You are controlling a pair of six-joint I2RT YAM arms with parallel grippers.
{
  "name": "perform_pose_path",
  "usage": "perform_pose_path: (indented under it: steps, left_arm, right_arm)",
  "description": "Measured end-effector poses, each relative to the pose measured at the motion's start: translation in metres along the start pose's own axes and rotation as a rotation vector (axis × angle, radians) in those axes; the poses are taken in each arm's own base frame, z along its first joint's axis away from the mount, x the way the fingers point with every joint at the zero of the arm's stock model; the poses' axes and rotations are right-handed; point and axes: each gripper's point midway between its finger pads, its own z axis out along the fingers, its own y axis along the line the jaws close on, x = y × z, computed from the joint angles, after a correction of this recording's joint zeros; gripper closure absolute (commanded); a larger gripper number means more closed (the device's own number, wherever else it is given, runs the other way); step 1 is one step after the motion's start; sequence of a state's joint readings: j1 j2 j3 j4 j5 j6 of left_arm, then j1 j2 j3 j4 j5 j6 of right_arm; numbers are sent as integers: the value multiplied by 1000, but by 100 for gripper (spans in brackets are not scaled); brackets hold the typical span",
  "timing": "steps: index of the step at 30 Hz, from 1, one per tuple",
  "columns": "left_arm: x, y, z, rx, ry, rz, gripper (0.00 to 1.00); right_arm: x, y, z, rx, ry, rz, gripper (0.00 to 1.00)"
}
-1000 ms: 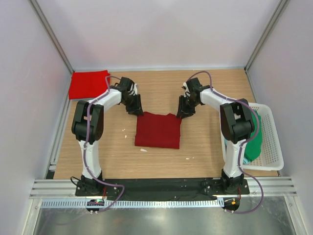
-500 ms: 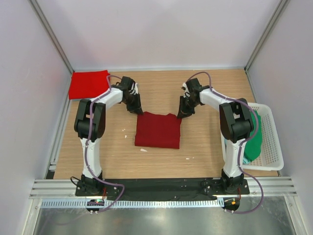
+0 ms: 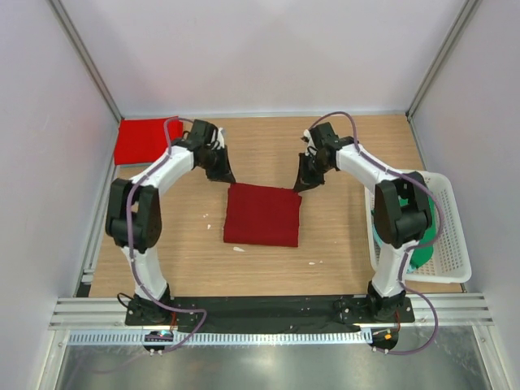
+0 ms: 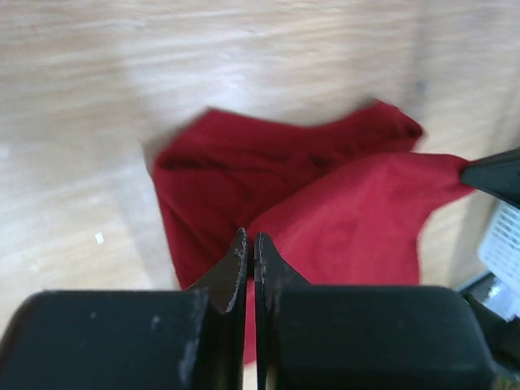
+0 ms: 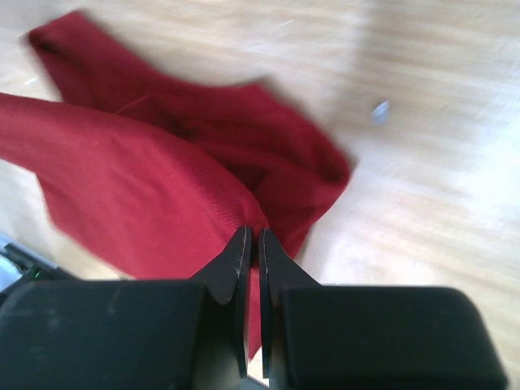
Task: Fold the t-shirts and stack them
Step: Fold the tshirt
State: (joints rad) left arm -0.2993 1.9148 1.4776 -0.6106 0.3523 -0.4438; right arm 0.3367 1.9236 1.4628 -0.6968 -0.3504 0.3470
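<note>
Shirt in left tool, right tool

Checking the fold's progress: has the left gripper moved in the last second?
Yes, slightly: the left gripper has shifted up in the top view, nearer the folded bright red shirt.

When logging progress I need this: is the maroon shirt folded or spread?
Folded but unfinished: maroon shirt is a compact rectangle; left fingers and right fingers pinch a raised layer.
</note>
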Motion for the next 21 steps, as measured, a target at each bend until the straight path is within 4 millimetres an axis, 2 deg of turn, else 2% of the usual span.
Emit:
perform_pose_path:
  steps: [5,7,14,21]
  left_arm:
    - [9,-28,-54,66,-81,18,100]
    - [16,-34,-66,84,-92,12,100]
    - [43,-37,-90,96,-80,-31,100]
    - [50,-44,-115,102,-95,-38,100]
  right_arm:
    - [10,31,-46,-44,-70,-40,99]
    - [13,38,-59,-57,-89,-48,99]
    - [24,53,-92,-89,-115,-25,99]
    - [33,59,-104,-107,-100,7,99]
